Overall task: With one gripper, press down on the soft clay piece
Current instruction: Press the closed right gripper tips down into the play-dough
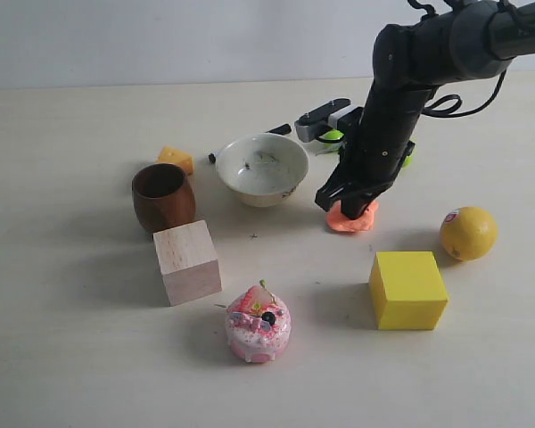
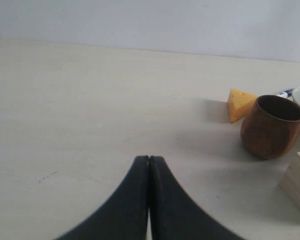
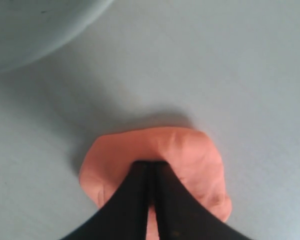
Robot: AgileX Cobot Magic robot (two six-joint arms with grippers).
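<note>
Left end effector [image 2: 149,160]: clenched, empty, well above the bare worktop [image 2: 65,100], with the cheese wedge [image 2: 240,104] and wooden cup [image 2: 271,127] beyond it. You need nothing from it for this task.

Right end effector [image 3: 151,165]: clenched on nothing, tips planted on the soft clay piece [image 3: 190,150].

Step in hand, as you may judge it: the press itself, at contact. Next move calls for a short straight push down, then a clean vertical lift; the clay may cling.

Soft clay piece: salmon-orange, matte, a flat irregular blob with soft folds. It lies on the worktop right of the white bowl [image 1: 262,168], left of the yellow fruit [image 1: 468,233].
</note>
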